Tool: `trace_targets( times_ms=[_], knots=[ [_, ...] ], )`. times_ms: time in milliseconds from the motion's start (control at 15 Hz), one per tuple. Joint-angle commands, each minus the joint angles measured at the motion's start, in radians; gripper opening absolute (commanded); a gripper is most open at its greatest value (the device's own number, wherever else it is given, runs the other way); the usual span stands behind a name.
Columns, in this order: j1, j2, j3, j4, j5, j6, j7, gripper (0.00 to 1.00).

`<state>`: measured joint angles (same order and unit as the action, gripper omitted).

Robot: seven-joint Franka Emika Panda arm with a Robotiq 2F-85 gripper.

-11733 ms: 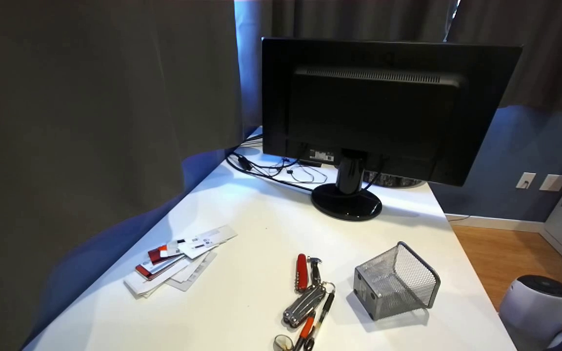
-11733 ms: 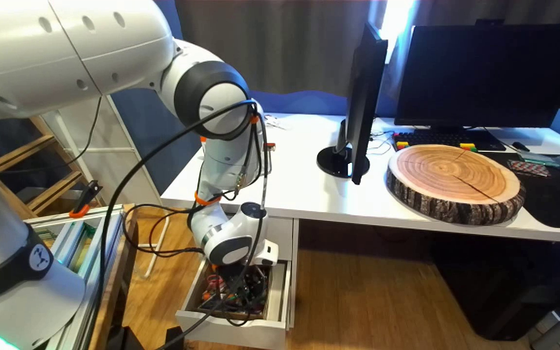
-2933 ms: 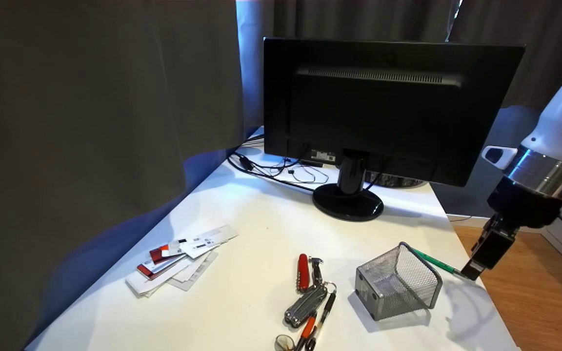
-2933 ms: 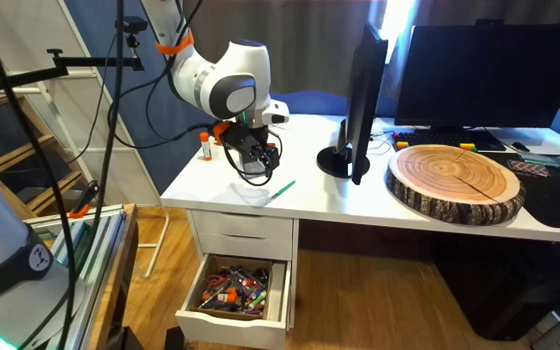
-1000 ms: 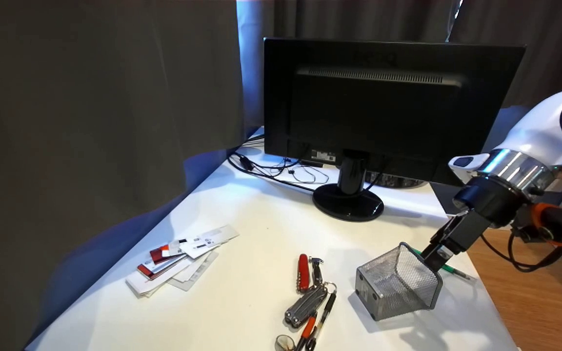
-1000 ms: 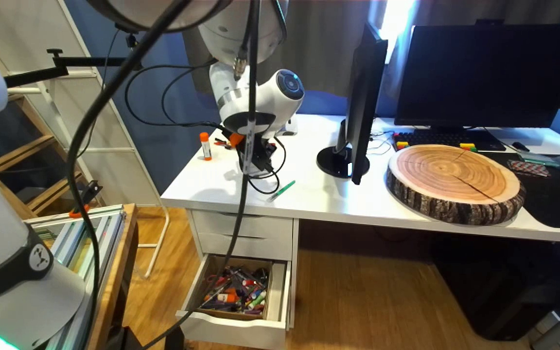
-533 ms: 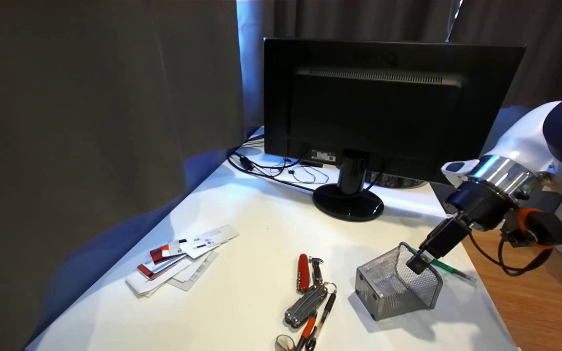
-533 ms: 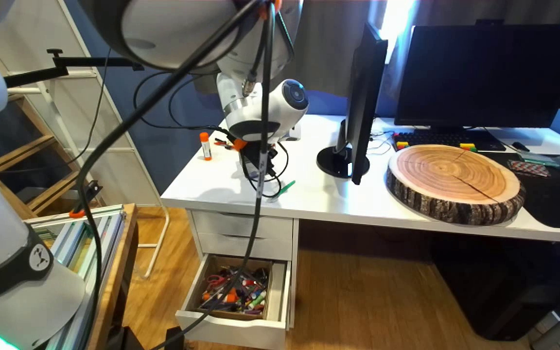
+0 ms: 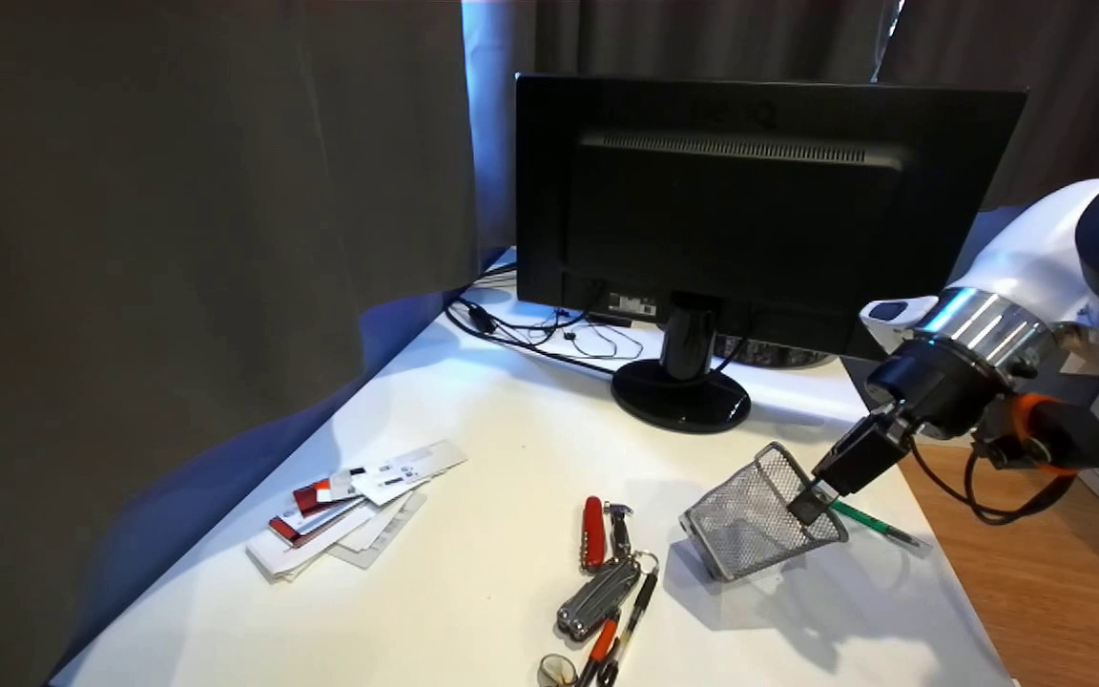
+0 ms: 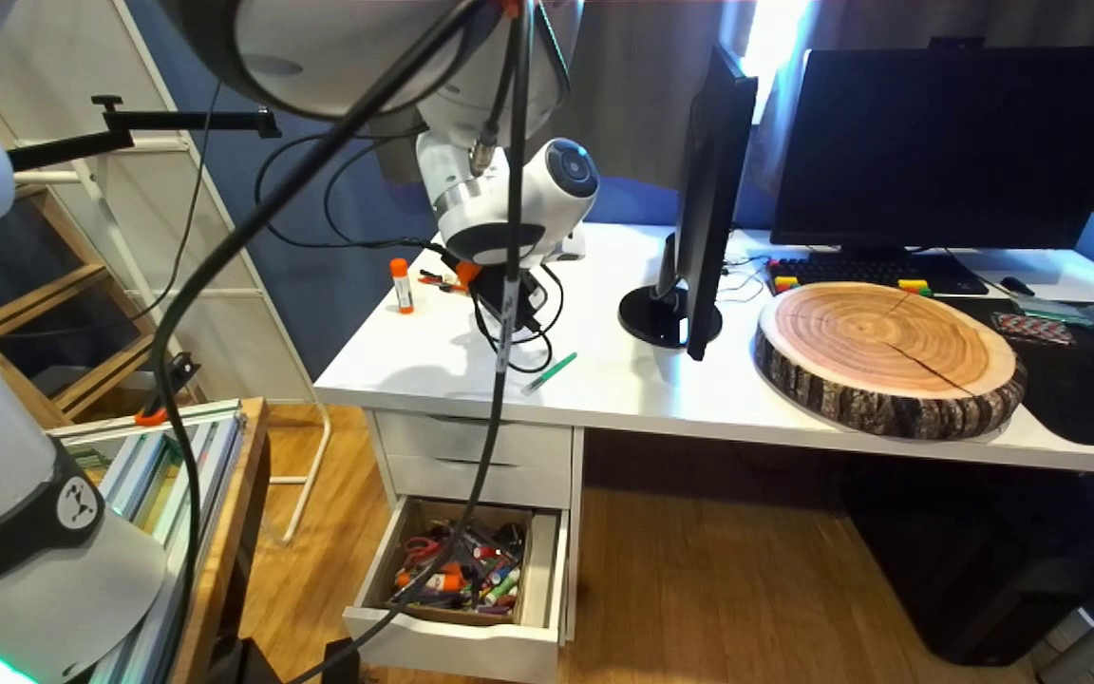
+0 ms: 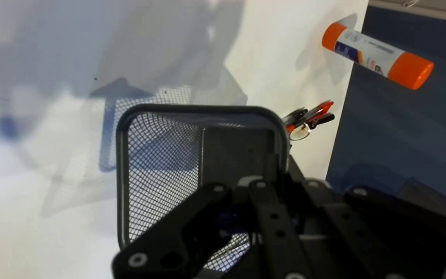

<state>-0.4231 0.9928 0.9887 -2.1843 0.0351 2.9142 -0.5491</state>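
Observation:
A grey wire-mesh pen holder (image 9: 745, 523) hangs tilted just above the white desk, its shadow cast below it. My gripper (image 9: 810, 504) is shut on one wall at the holder's rim, with one finger inside and one outside. From the wrist view, the dark rim (image 11: 122, 174) runs in between the fingertips of the gripper (image 11: 283, 170), and the holder's mouth faces the camera. Just behind the gripper, a green pen (image 9: 879, 525) lies on the desk near its edge. The arm and cables largely cover the holder in the remaining exterior view.
A multitool (image 9: 597, 599), a red pocket knife (image 9: 592, 534) and pens (image 9: 628, 620) lie beside the holder. An orange-capped glue stick (image 10: 402, 285) stands near the desk's end. A monitor (image 9: 759, 219) rises behind. Cards (image 9: 359, 510) lie farther off. Below, a drawer (image 10: 466, 632) stands pulled out.
My gripper has moved onto the holder's rim and shut on it. The holder has risen from the desk and tipped, its base swinging round. The green pen has come onto the desk.

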Motion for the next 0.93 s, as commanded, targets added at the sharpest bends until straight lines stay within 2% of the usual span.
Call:
trace_targets(
  times_ms=[0, 333, 600, 867],
  knots=[
    [0.018, -0.117, 0.001, -0.076, -0.043, 0.055, 0.065, 0.01],
    [0.129, -0.356, -0.049, -0.188, -0.077, 0.106, 0.185, 0.01],
    [0.26, -0.527, -0.106, -0.226, -0.077, 0.072, 0.255, 0.01],
    [0.439, -0.67, -0.252, -0.244, -0.096, 0.014, 0.301, 0.01]
  ],
)
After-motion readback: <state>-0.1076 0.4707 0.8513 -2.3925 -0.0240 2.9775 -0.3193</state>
